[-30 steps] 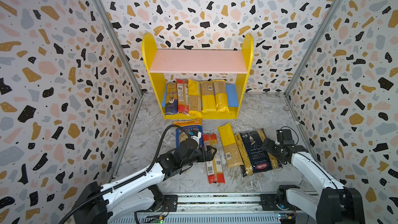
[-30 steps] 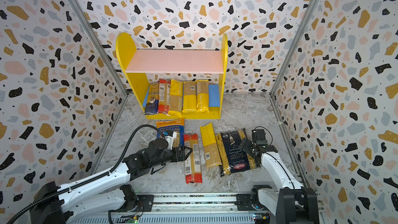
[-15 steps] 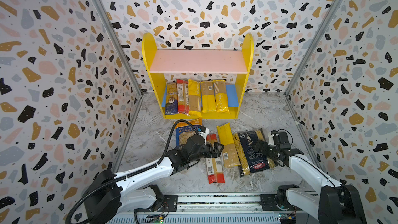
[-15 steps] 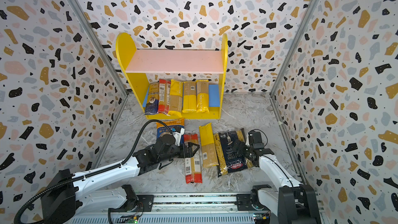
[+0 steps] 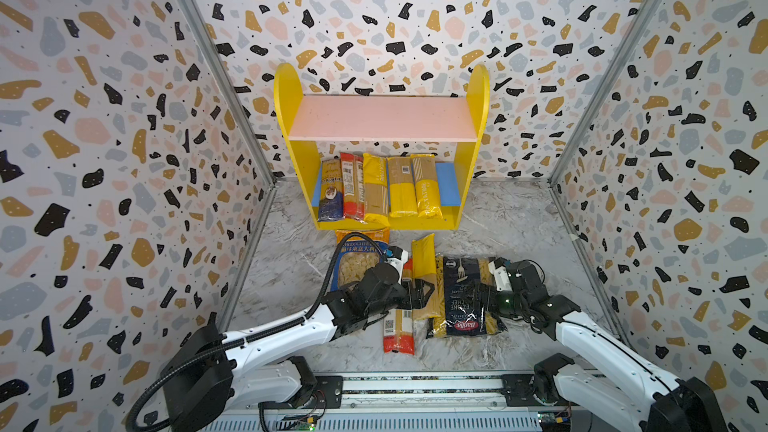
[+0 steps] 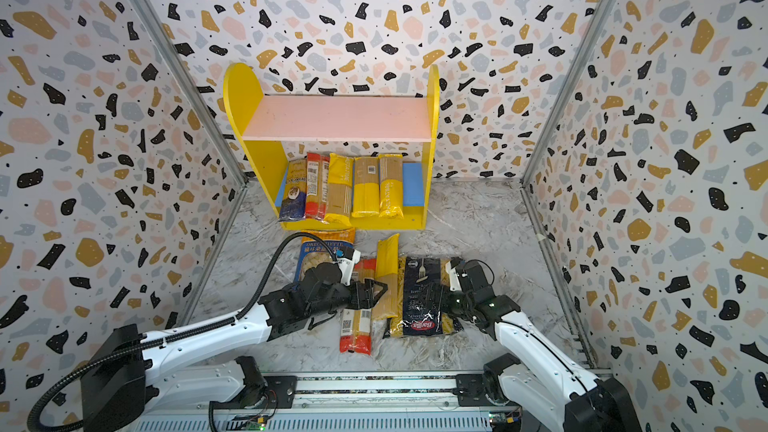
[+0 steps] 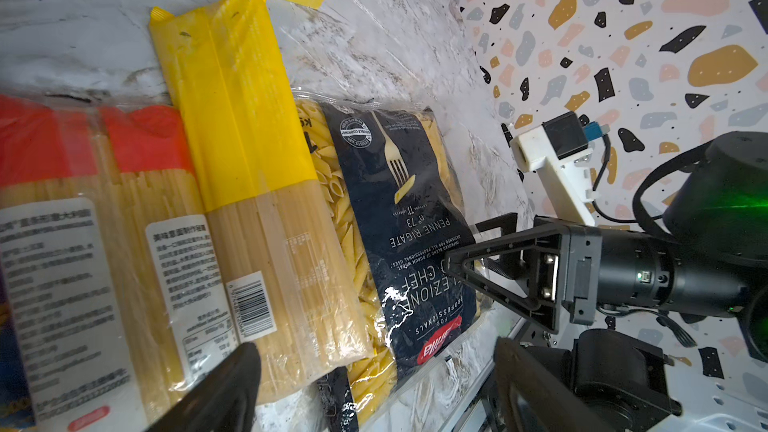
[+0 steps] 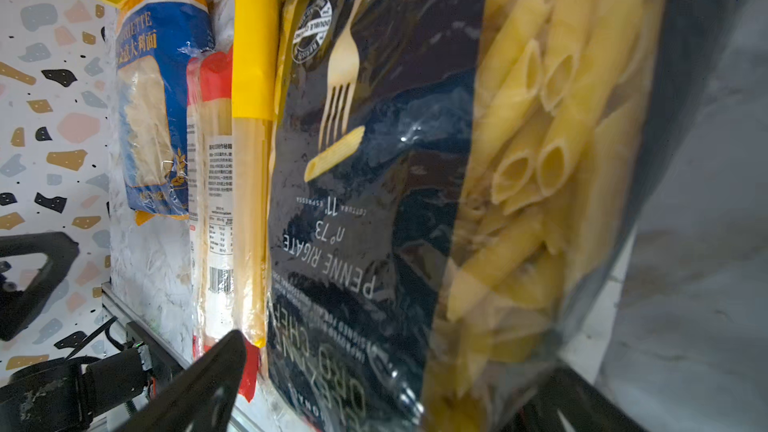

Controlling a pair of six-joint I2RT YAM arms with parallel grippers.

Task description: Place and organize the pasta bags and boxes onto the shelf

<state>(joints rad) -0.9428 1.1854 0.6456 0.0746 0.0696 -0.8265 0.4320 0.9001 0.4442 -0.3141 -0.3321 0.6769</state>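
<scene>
Right wrist view, blurred Barilla bag [image 8: 374, 139] inside spread right gripper [image 8: 395, 355], left gripper [image 7: 374, 347] spread

In both top views, at lower centre, the left arm [image 5: 374, 288] covered the lower half of the Orecchiette bag [image 5: 355, 270], and the left end effector [image 5: 422, 292] hid the middle of the red spaghetti pack [image 5: 398, 332]. The right end effector [image 5: 480, 297] masked the right edge of the Barilla bag [image 5: 459, 305]. Five packs [image 5: 376, 189] concealed most of the blue lower board [image 5: 448, 184] of the shelf [image 5: 286, 118]; their print was too small to read. In the right wrist view the bag's near side was blurred.
</scene>
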